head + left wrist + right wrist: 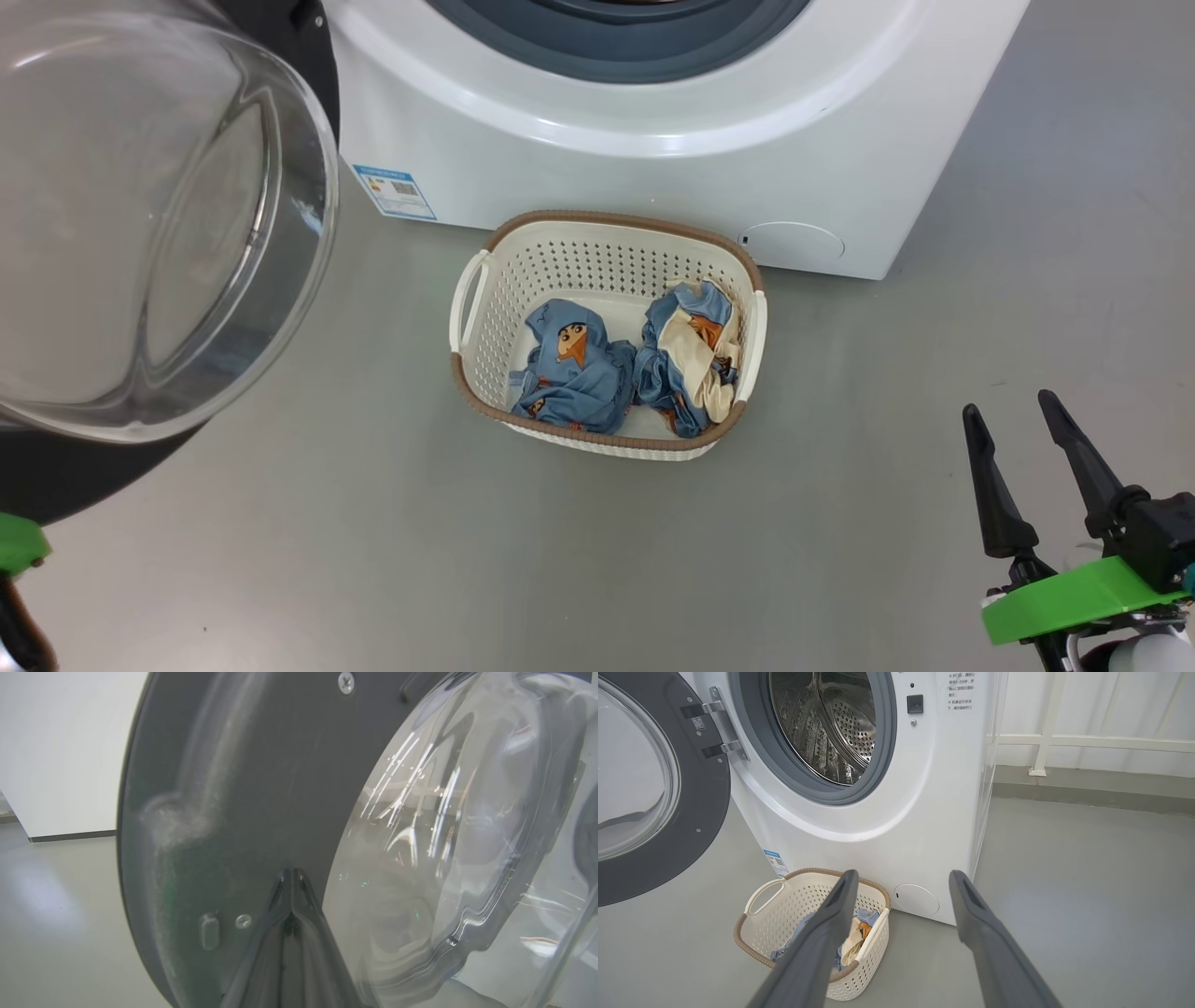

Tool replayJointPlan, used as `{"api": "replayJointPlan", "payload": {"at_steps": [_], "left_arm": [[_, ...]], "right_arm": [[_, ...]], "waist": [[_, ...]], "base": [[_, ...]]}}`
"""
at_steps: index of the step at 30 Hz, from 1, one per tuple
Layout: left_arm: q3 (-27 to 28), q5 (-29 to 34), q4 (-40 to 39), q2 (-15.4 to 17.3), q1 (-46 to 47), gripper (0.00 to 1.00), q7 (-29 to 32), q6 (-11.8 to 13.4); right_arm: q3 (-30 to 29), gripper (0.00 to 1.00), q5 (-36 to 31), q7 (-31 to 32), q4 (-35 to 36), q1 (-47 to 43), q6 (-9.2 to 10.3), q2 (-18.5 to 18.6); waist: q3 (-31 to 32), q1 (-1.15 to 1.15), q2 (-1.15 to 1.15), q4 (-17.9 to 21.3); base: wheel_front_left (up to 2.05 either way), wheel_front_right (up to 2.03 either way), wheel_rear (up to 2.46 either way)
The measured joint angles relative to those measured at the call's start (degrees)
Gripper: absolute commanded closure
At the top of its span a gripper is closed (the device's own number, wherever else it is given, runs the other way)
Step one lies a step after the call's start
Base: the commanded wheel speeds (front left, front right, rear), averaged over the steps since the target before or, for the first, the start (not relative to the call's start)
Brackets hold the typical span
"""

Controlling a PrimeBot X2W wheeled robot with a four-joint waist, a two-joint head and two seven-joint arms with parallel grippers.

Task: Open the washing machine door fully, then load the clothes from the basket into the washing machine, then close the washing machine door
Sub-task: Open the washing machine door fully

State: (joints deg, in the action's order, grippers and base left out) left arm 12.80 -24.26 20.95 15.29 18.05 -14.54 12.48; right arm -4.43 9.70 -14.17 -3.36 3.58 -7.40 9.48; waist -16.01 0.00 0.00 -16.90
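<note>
The washing machine stands with its door swung out to the left, and the steel drum is exposed. My left gripper is shut with nothing in it. Its tips sit at the door's dark inner face, beside the glass bowl. The basket rests on the floor before the machine. In it lie two bunched blue clothes, one at left and one with cream patches at right. My right gripper hangs open to the right of the basket; its wrist view shows the basket some way ahead.
The glass bowl window bulges over the floor left of the basket. A blue sticker and a round filter cap mark the machine's lower front. Bare grey floor spreads to the right, up to a white railing.
</note>
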Motion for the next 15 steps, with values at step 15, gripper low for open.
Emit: {"api": "replayJointPlan", "payload": {"at_steps": [15], "left_arm": [[0.2,6.1,-14.3,-10.2,-12.3,1.00,0.0,-1.8]], "right_arm": [[0.1,0.00,0.0,-0.1,-1.1,-0.1,0.00,-1.7]], "waist": [[2.8,0.00,0.00,0.4]], "base": [[0.00,0.00,0.00]]}}
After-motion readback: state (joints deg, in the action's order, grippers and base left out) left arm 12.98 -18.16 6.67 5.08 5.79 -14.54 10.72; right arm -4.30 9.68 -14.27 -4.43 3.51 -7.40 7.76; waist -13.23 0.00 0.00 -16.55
